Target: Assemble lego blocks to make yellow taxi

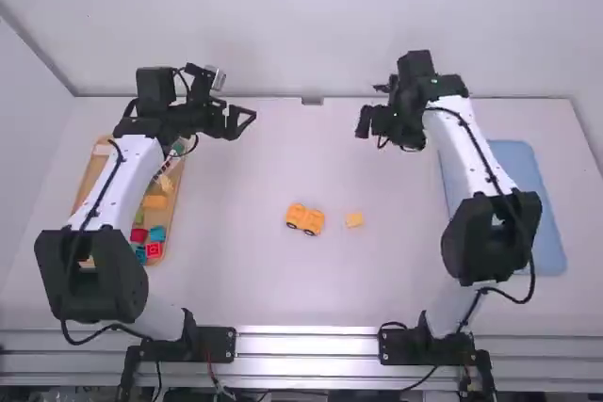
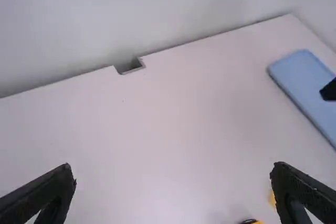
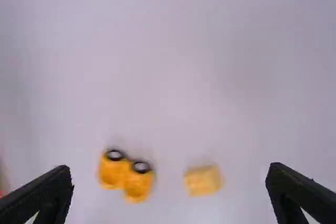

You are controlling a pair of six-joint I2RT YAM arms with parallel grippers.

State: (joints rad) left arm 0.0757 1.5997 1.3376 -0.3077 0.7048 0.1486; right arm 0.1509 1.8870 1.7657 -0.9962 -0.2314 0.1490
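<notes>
A yellow car base with black wheels lies at the middle of the table, its wheels showing at the side. To its right, apart from it, is a small yellow block. Both are visible in the right wrist view too, the car base beside the block. My left gripper is over the table's far left part, and in its wrist view the left gripper is open and holds nothing. Over the far right part hangs my right gripper; the right gripper stands wide open and bare in its own view.
A wooden tray with red, teal, yellow and green blocks lies under the left arm. The blue tray lies at the right, partly beneath the right arm. A wall runs along the table's far edge, where a small notch is cut.
</notes>
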